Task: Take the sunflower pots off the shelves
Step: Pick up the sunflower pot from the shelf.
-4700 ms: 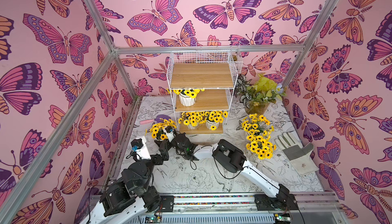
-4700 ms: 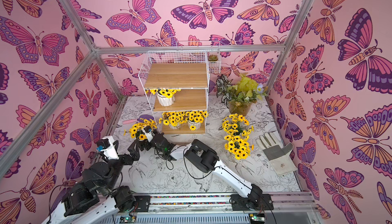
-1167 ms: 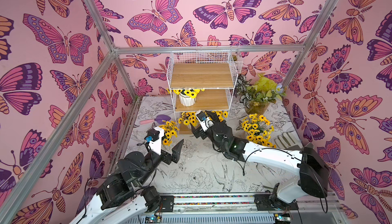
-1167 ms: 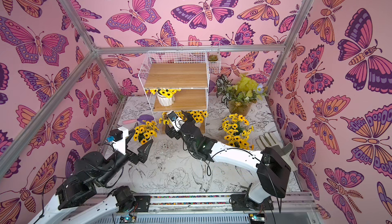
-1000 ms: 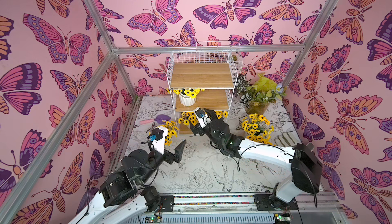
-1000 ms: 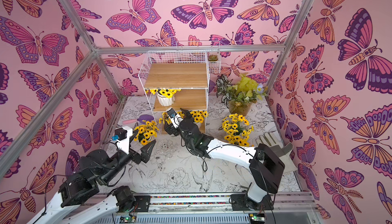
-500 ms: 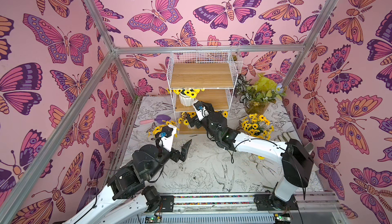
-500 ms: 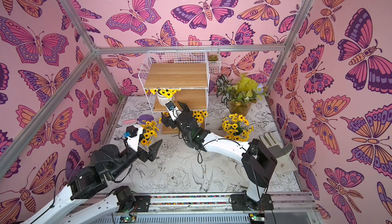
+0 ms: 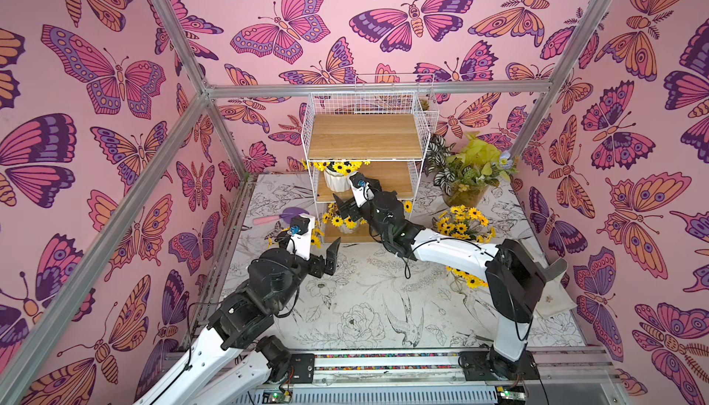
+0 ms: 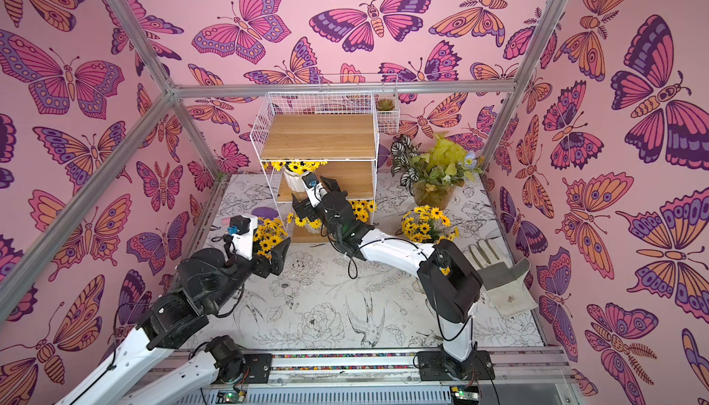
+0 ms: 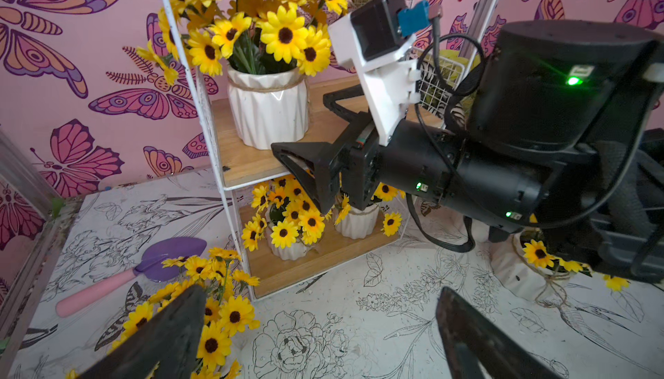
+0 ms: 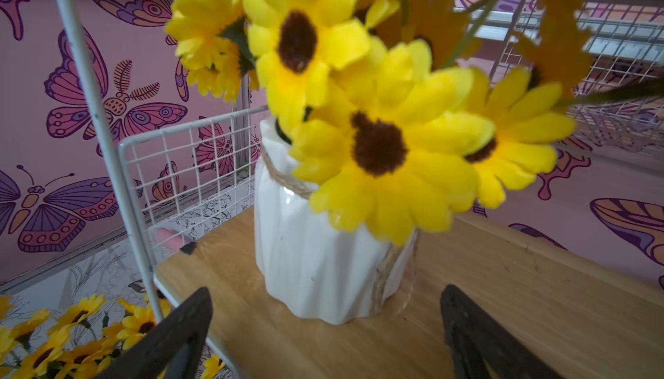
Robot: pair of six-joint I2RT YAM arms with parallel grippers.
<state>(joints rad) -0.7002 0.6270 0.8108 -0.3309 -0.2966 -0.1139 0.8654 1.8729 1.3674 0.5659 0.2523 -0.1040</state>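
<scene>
- while the right arm stretched from its base at the near edge of the mat toward the shelves [image 9: 366, 142], its right gripper [image 12: 323, 327] reached onto the middle board, jaws wide apart and holding nothing.
- one sunflower pot [image 12: 323, 251] stood upright on that middle board near its left front corner, just ahead of the spread jaws, not touched by them; in the right wrist view its blooms hung over the camera.
- in the left wrist view, one black finger [image 11: 305, 169] of the right gripper stuck out in front of the board's front edge, the other over the board beside the pot.
- two more sunflower pots sat side by side on the bottom board [image 11: 298, 273], one [image 11: 287, 248] toward its left front corner, the other [image 11: 357, 221] partly hidden behind the right wrist.
- the left arm was folded at the elbow over the left part of the mat [image 9: 364, 307], its wrist raised; the left gripper [image 9: 328, 259] hung above the mat in front of the shelves, jaws fully apart, empty.
- a sunflower pot [image 10: 268, 240] stood on the mat just left of the shelves, behind the left wrist, beside a purple trowel [image 11: 143, 269].
- further sunflower pots [image 10: 426, 226] stood on the mat right of the shelves, near the amber pot of leaves [image 10: 433, 195].
- the top board was bare wood.
</scene>
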